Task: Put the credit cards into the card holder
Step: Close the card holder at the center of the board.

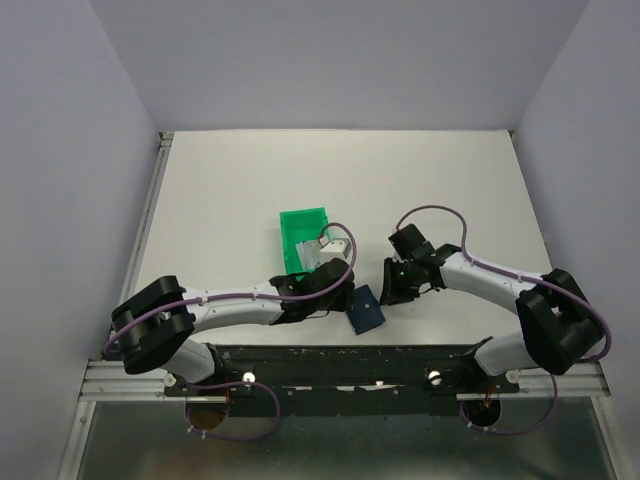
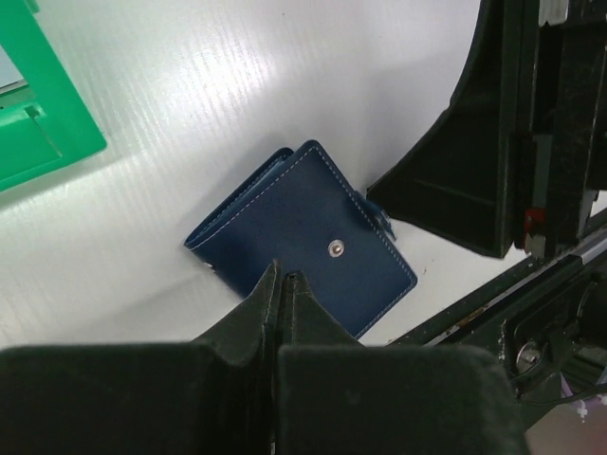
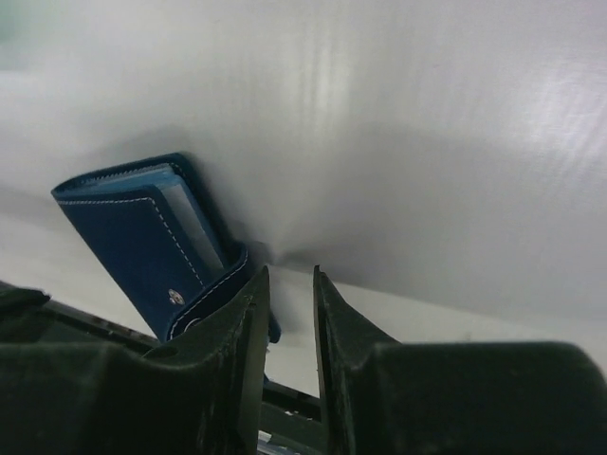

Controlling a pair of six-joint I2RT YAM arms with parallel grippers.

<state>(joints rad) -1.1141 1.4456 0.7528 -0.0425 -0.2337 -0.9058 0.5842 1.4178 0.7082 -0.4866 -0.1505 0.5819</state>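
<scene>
Navy card holder (image 1: 367,310) lies folded on tabletop (image 1: 250,180), between my two tools. My left tool (image 2: 283,277) clenched, empty, tips at its near edge. My right tool (image 3: 289,277) slightly parted, empty; holder just beside one finger.

You see the small navy-blue folding leather card holder (image 1: 367,310) lying closed and flat near the white table's (image 1: 250,180) front edge, silver stud (image 2: 335,248) upward, pale blue layers (image 3: 185,213) between its covers.
</scene>
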